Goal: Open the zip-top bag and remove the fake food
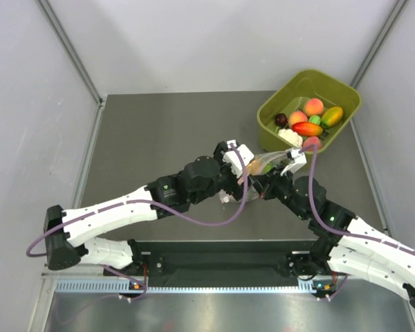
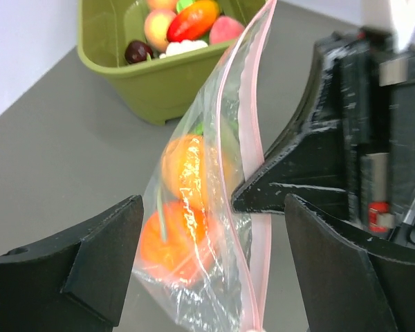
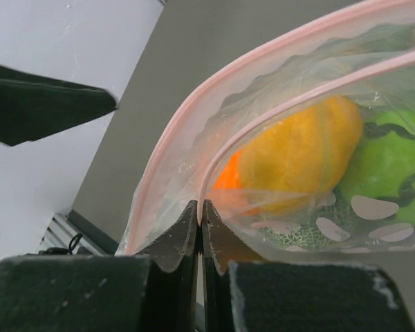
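Observation:
The clear zip-top bag (image 1: 265, 164) with its pink strip hangs between both grippers, its mouth partly parted. My right gripper (image 3: 201, 207) is shut on one lip of the zip-top bag (image 3: 187, 138), right at the pink strip. My left gripper (image 2: 214, 270) is open, and the zip-top bag (image 2: 218, 214) hangs between its wide-spread fingers without being pinched. The fake food is inside: an orange fruit (image 2: 171, 243), a yellow-orange one (image 3: 304, 149) and a green one (image 3: 394, 166).
An olive-green tub (image 1: 268, 113) holding several other toy fruits stands at the back right, just beyond the bag. In the left wrist view the tub (image 2: 152, 86) is close behind the bag. Grey walls flank the dark tabletop (image 1: 159, 131).

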